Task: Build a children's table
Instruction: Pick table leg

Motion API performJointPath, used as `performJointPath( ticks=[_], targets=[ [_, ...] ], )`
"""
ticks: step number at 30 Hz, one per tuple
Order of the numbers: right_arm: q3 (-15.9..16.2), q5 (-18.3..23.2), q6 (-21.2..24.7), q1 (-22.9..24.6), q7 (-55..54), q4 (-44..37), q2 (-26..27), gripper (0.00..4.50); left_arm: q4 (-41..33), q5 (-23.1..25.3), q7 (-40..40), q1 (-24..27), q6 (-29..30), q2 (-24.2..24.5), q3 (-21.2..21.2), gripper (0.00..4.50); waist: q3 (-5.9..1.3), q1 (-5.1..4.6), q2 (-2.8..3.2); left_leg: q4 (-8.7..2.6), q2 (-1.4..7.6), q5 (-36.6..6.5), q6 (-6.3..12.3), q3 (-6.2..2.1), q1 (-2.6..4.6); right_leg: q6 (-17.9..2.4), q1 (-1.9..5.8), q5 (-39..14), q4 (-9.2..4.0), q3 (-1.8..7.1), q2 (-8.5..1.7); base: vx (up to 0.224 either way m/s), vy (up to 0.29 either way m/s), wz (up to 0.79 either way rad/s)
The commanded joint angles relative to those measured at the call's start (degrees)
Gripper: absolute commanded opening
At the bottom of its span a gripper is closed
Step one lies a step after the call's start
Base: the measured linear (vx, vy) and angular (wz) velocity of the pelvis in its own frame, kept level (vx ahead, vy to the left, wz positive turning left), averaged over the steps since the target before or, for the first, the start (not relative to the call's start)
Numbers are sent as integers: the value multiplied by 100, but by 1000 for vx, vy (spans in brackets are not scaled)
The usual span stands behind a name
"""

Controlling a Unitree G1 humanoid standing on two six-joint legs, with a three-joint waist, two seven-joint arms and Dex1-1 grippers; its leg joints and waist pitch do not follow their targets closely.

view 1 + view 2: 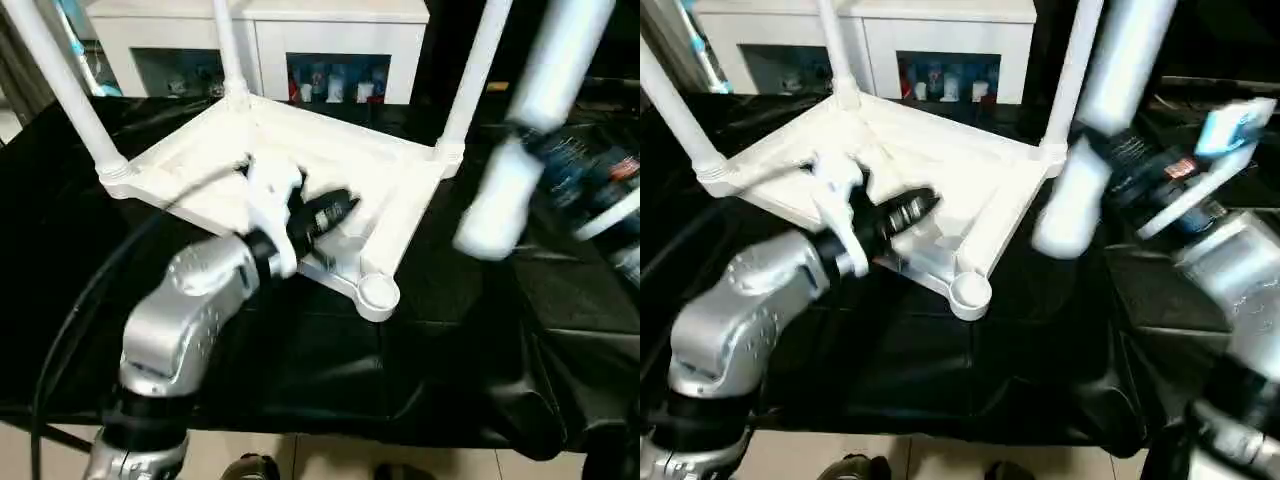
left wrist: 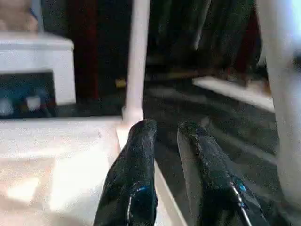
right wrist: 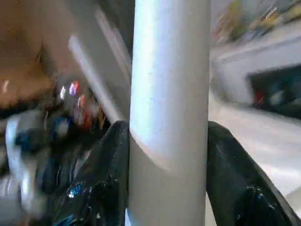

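The children's table top (image 1: 300,150) lies upside down on black cloth, ribbed underside up. Three white legs stand in its corner sockets: left (image 1: 60,80), back (image 1: 228,50) and right (image 1: 475,70). The near corner socket (image 1: 378,292) holds nothing. My left gripper (image 1: 350,205) hovers over the underside just behind that socket; its fingers (image 2: 141,141) stand a narrow gap apart with nothing between them. To the right of the top and above the cloth, my right gripper (image 1: 1110,150) is shut on a fourth leg (image 1: 1110,90), which is tilted; the fingers (image 3: 108,155) clasp the tube from both sides.
A white cabinet (image 1: 260,40) with open shelves stands behind the table top. The black cloth (image 1: 300,370) covers the work surface up to its front edge, with pale floor (image 1: 330,460) below. A cable (image 1: 90,290) trails from my left forearm.
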Motion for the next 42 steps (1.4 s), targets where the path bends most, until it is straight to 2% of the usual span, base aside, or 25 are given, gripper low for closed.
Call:
performJointPath(
  ticks=[1, 2, 3, 4, 5, 7, 9, 11, 18, 19, 22, 23, 24, 25, 26, 29, 30, 31, 34, 35, 36, 37, 40, 41, 42],
  targets=[
    [509, -330, -129, 138, 173, -365, -97, 178, 49, -296, 89, -190, 88, -84, 238, 105, -411, 24, -170, -434, 175, -1572, 29, -100, 126, -654, 200, -2408, -513, 132, -208, 0, 0, 0],
    [649, -417, -181, 175, 187, -382, -127, 178, 41, -530, 59, -250, 236, -143, 336, 105, -409, 31, -162, -433, 173, -1556, 30, -103, 131, -653, 190, -2393, -513, 137, -208, 0, 0, 0],
    [925, -558, -282, 216, 200, -388, -183, 178, 4, -1135, -46, -372, 602, -267, 563, 122, -406, 23, -197, -431, 168, -1504, 38, -104, 115, -688, 203, -2385, -489, 136, -227, 0, 0, 0],
    [1044, -584, -306, 217, 223, -395, -214, 178, -14, -1461, -71, -437, 789, -345, 690, 132, -405, 10, -222, -416, 163, -1498, 13, -87, 135, -792, 179, -2325, -489, 140, -212, 0, 0, 0],
    [1044, -584, -306, 217, 223, -395, -214, 178, -14, -1461, -71, -437, 789, -345, 690, 132, -404, 23, -219, -420, 162, -1469, 35, -96, 129, -810, 190, -2278, -486, 138, -213, 0, 0, 0],
    [1186, -446, -294, 172, 117, -421, -245, 178, -2, -1983, 21, -566, 1119, -490, 894, 138, -397, 33, -229, -413, 161, -1390, 82, -83, 125, -871, 191, -2104, -470, 148, -205, 0, 0, 0],
    [1234, -330, -267, 151, 18, -452, -258, 178, 8, -2084, 90, -630, 1184, -559, 945, 169, -399, 46, -235, -411, 177, -1275, 155, -73, 134, -887, 196, -1860, -462, 156, -192, 0, 0, 0],
    [1251, -302, -247, 147, -6, -472, -259, 178, 21, -2047, 95, -649, 1182, -571, 934, 179, -392, 54, -249, -409, 179, -1195, 194, -71, 126, -888, 209, -1731, -449, 158, -189, 0, 0, 0],
    [1448, -525, -267, 243, 116, -658, -172, 178, 111, -2071, 319, -717, 1307, -710, 985, 235, -375, 52, -274, -414, 182, -1105, 181, -73, 116, -844, 237, -1639, -440, 164, -198, 0, 0, 0],
    [1561, -555, -340, 271, 119, -680, -197, 178, 167, -2128, 502, -761, 1374, -685, 1018, 258, -371, 54, -268, -415, 185, -1129, 162, -76, 123, -853, 234, -1668, -436, 165, -202, 0, 0, 0],
    [1715, -641, -440, 292, 95, -711, -220, 178, 239, -2127, 647, -795, 1374, -703, 1039, 265, -356, 53, -277, -422, 181, -1219, 119, -75, 122, -804, 225, -1798, -460, 166, -198, 0, 0, 0],
    [1883, -750, -536, 308, 55, -743, -209, 178, 303, -2097, 748, -822, 1329, -747, 1054, 269, -364, 50, -271, -424, 189, -1199, 96, -85, 120, -807, 236, -1750, -450, 164, -201, 0, 0, 0],
    [1883, -750, -536, 308, 55, -743, -209, 178, 303, -2097, 748, -822, 1329, -747, 1054, 280, -355, 45, -276, -423, 182, -1213, 90, -80, 118, -803, 233, -1757, -459, 165, -197, 0, 0, 0],
    [2116, -909, -658, 318, -34, -774, -166, 178, 366, -2073, 847, -855, 1295, -818, 1084, 293, -361, 47, -269, -421, 180, -1211, 95, -82, 118, -801, 239, -1728, -450, 168, -198, 0, 0, 0],
    [2116, -909, -658, 318, -34, -774, -166, 178, 366, -2073, 847, -855, 1295, -818, 1084, 306, -358, 43, -272, -426, 184, -1216, 84, -84, 114, -797, 238, -1728, -451, 168, -200, 0, 0, 0],
    [2489, -1293, -847, 287, -260, -747, -44, 178, 448, -2176, 1026, -901, 1296, -1018, 1245, 323, -365, 33, -276, -422, 183, -1241, 61, -81, 113, -805, 239, -1744, -457, 169, -207, 0, 0, 0],
    [2494, -1300, -851, 286, -263, -745, -42, 178, 449, -2177, 1027, -901, 1296, -1020, 1247, 323, -363, 36, -270, -425, 180, -1252, 54, -87, 116, -803, 237, -1764, -459, 167, -205, 0, 0, 0],
    [2618, -1504, -960, 255, -386, -677, 25, 178, 459, -2244, 1100, -910, 1312, -1061, 1293, 323, -374, 38, -263, -421, 186, -1245, 53, -87, 122, -812, 238, -1713, -450, 172, -204, 0, 0, 0],
    [2814, -1903, -1257, 191, -620, -550, 91, 178, 541, -2143, 1396, -930, 1257, -1064, 1306, 285, -379, 31, -267, -421, 183, -1235, 40, -83, 117, -821, 238, -1585, -435, 171, -191, 0, 0, 0],
    [2994, -2212, -1419, 146, -801, -465, 81, 178, 622, -2051, 1602, -956, 1265, -1080, 1351, 287, -390, 28, -269, -415, 188, -1211, 14, -87, 118, -813, 243, -1540, -422, 171, -191, 0, 0, 0],
    [2994, -2212, -1419, 146, -801, -465, 81, 178, 622, -2051, 1602, -956, 1265, -1080, 1351, 284, -387, 23, -272, -415, 180, -1195, 11, -83, 120, -801, 239, -1525, -428, 169, -184, 0, 0, 0],
    [3126, -2424, -1534, 118, -931, -405, 67, 178, 677, -1998, 1751, -974, 1276, -1094, 1384, 273, -387, 24, -266, -411, 176, -1180, 4, -83, 120, -797, 246, -1510, -420, 172, -185, 0, 0, 0],
    [3913, -3457, -2116, 97, -1317, -175, -112, 178, 846, -1609, 2040, -1002, 1054, -1106, 1337, 245, -400, 23, -273, -405, 179, -1162, -32, -85, 124, -737, 250, -1504, -427, 171, -183, 0, 0, 0],
    [4113, -3689, -2253, 119, -1481, -98, -35, 178, 887, -1502, 2089, -993, 960, -1131, 1291, 239, -412, 22, -285, -397, 178, -1137, -50, -78, 121, -709, 255, -1451, -425, 176, -184, 0, 0, 0],
    [4117, -3693, -2253, 120, -1493, -95, -24, 178, 889, -1496, 2089, -991, 955, -1132, 1284, 227, -415, 20, -279, -395, 171, -1131, -40, -82, 114, -711, 258, -1430, -417, 175, -189, 0, 0, 0]
  ],
)
